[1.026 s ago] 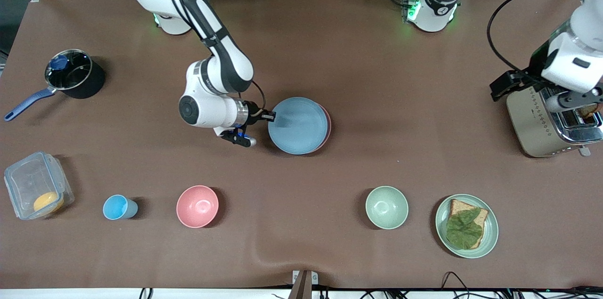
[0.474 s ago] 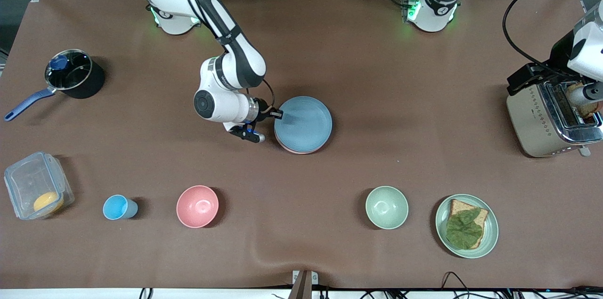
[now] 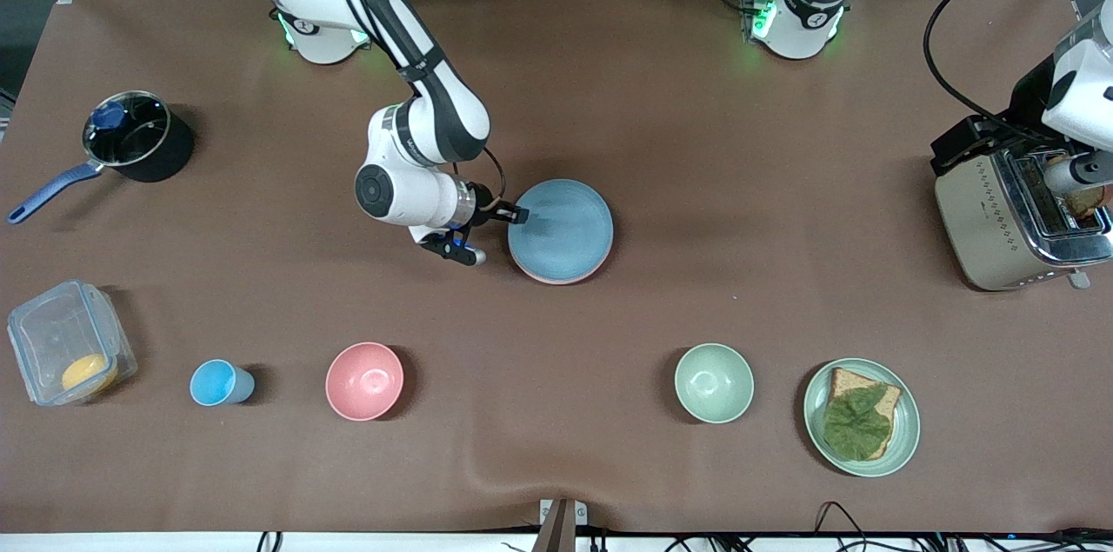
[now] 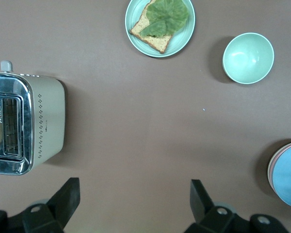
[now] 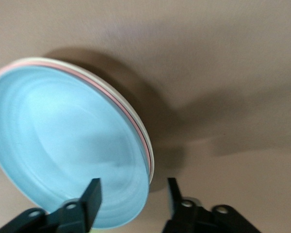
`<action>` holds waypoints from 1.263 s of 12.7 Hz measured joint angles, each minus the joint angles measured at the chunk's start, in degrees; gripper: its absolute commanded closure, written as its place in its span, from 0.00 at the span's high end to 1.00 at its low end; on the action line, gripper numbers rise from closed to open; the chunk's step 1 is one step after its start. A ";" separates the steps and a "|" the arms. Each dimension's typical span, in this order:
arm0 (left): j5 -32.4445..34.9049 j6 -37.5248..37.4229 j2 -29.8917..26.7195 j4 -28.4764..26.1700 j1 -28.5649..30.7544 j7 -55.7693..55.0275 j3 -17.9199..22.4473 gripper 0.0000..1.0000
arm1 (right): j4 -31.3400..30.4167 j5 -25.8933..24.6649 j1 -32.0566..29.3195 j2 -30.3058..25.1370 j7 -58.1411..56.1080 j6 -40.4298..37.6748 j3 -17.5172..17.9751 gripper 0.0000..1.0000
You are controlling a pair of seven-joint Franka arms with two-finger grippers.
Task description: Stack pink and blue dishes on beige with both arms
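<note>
The light blue plate (image 3: 563, 230) lies on top of a stack near the table's middle. Under it the pink plate (image 3: 556, 281) shows only as a thin rim. The right wrist view shows the blue plate (image 5: 63, 145), the pink rim (image 5: 146, 145) and the cream-beige rim (image 5: 153, 166) at the bottom. My right gripper (image 3: 519, 214) is open at the stack's edge nearest the right arm's end. One finger is over the blue plate and the other is outside the rim. My left gripper (image 4: 135, 199) hangs open over bare table beside the toaster (image 4: 26, 124).
Nearer the front camera stand a pink bowl (image 3: 364, 381), a blue cup (image 3: 217, 382), a green bowl (image 3: 714, 382) and a green plate (image 3: 904, 426) with bread and a leaf. A saucepan (image 3: 130, 135) and a clear box (image 3: 69, 352) are at the right arm's end.
The blue plate went from offset, with pink showing at one side, to lying square on the stack. The right hand shifted with it. The left arm drew toward the toaster.
</note>
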 measured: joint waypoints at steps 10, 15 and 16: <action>-0.06 -0.99 -0.49 0.01 -0.02 2.80 0.08 1.00 | 5.44 -23.43 -0.87 -12.35 -19.88 -25.47 -26.86 1.00; -0.06 -1.21 -1.46 0.04 -0.01 4.59 0.35 1.00 | 21.89 -33.07 -12.83 -18.69 -24.65 -43.67 -22.32 1.00; -0.06 -1.24 -1.57 0.04 -0.01 4.61 0.36 1.00 | 23.98 -36.12 -17.24 -19.83 -24.65 -44.84 -17.07 1.00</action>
